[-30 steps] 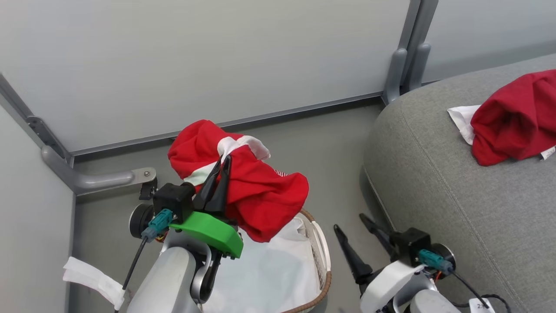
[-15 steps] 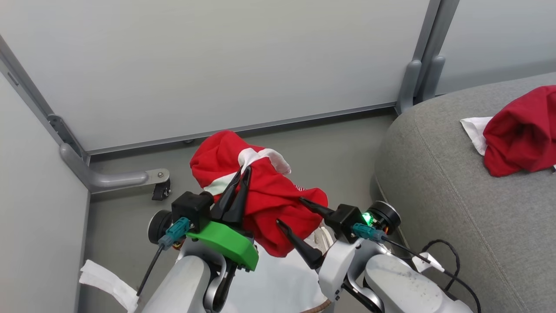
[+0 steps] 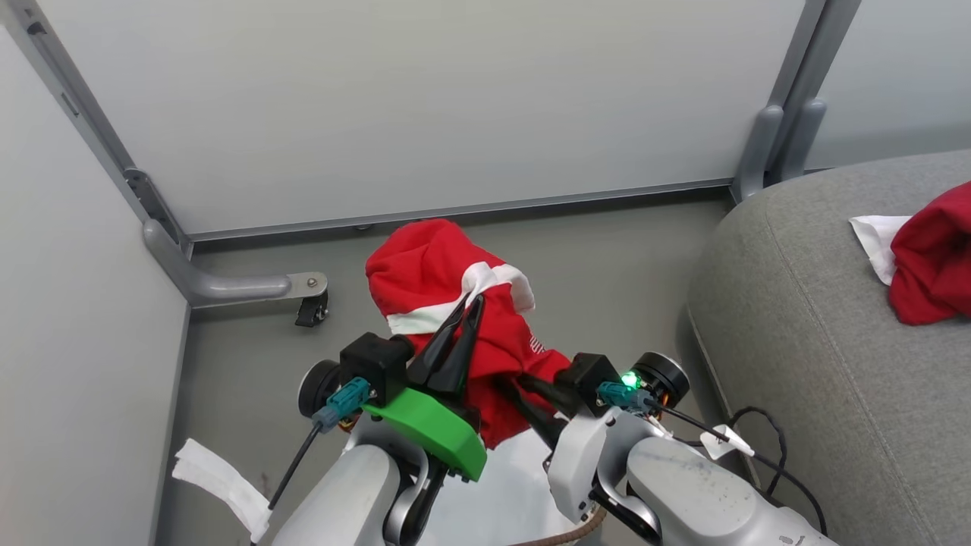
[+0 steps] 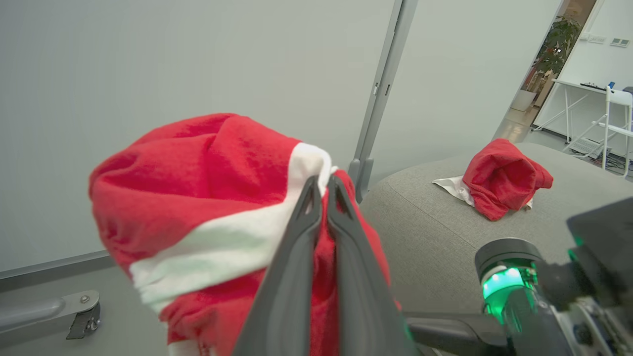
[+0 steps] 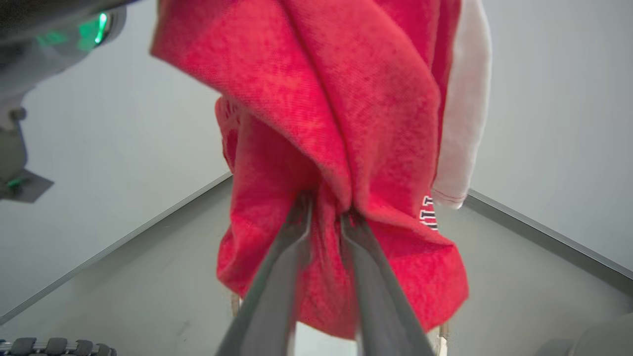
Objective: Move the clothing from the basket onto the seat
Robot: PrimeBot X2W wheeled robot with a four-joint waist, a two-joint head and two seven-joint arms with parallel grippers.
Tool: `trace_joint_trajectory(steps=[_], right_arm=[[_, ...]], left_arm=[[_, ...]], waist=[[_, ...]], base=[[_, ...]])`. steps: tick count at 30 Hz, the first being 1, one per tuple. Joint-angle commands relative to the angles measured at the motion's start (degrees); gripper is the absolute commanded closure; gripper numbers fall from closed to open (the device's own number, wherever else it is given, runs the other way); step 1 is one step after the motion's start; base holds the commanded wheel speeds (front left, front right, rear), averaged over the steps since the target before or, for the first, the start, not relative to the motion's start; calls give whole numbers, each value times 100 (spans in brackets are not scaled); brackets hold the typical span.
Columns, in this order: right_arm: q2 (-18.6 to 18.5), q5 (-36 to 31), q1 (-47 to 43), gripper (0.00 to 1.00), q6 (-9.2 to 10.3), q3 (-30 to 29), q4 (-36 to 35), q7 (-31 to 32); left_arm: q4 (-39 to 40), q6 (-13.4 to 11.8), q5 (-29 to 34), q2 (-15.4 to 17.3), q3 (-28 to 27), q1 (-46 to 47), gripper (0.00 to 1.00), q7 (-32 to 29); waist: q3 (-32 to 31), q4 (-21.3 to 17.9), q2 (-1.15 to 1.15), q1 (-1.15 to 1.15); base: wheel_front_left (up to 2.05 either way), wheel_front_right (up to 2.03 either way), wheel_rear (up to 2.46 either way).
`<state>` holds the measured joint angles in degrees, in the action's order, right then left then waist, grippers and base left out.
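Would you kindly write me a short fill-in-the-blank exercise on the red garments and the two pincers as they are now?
1. The left pincer is shut on the lifted garment at its ____ stripe.
2. The right pincer pinches the same garment's ____ fabric, lower down.
3. The other garment lies on the grey ____.
Missing words: white; red; seat.
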<state>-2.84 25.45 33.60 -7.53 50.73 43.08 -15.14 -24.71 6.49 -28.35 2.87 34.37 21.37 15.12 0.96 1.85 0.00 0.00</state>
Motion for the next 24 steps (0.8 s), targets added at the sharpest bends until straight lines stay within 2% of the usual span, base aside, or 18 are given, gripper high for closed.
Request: trace_joint_trajectory(steps=[1,19,20,21,24], right_arm=[[-20,88,63,100,8,16,8,-1],[-19,234,-41,100,8,-135,-188,-1],[-19,223,-48,100,8,-151,-216,-1],[-19,195,-62,100,8,-183,-262,-1],[-19,133,-146,100,8,-282,-383,-1]], left_arm=[[21,-33,-57,11,42,116,100,3],[-46,-108,-122,11,58,171,100,3],[-45,-120,-100,11,44,177,86,3],[-72,-137,-103,11,30,163,0,3],[-95,-170,-31,11,-28,210,0,2]], waist=[[25,77,0,0],[111,-14,0,0],[118,-24,0,0],[127,-39,0,0],[176,-120,0,0]], base=[[0,0,0],[0,0,0],[0,0,0],[0,0,0],[0,0,0]])
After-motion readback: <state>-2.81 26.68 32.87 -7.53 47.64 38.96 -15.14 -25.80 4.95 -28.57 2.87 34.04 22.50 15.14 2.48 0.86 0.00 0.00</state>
